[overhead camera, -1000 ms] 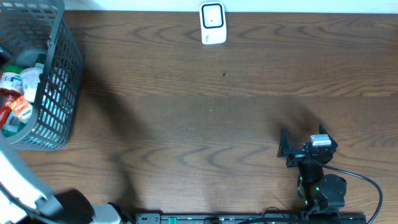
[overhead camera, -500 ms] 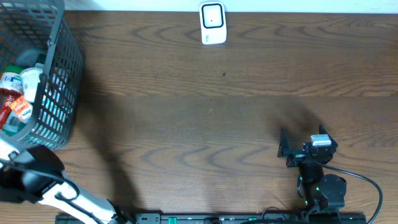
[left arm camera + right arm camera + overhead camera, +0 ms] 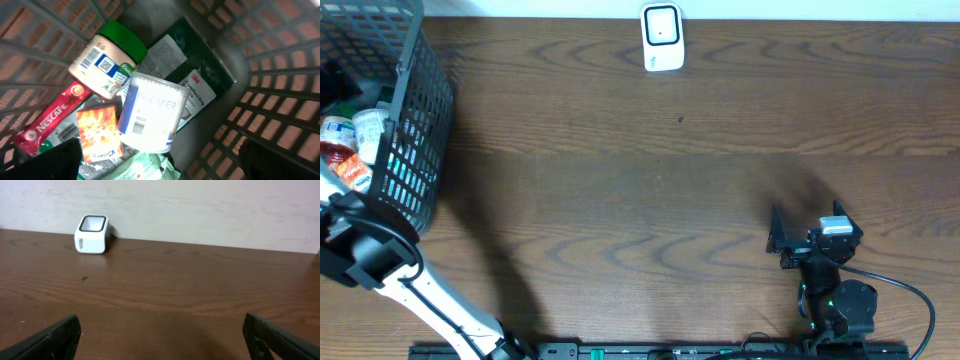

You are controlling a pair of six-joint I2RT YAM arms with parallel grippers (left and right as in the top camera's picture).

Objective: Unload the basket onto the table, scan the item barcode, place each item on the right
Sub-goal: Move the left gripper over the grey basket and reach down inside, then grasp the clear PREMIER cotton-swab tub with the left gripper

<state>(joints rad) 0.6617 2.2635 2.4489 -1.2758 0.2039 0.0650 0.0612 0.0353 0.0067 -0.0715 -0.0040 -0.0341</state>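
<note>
**Left arm over the basket, nothing picked up**

My left gripper hangs above the grey mesh basket at the table's far-left end, looking down into it; its jaws stand wide apart with nothing between them, and only the dark fingertips show at the bottom corners of the wrist view.

All the items lie in the basket; a white tub printed PREMIER sits on top near the middle, a barcode on its side facing up; a jar with a green lid lies tilted just beside it, its label also showing a barcode; a red Nescafe sachet and an orange packet lie below the jar; a dark green 3M package lies under the tub.

The white scanner stands at the table's far edge, well apart from the basket.

My right gripper is held well above the table near the front edge, facing the scanner; its jaws are wide and hold nothing.
</note>
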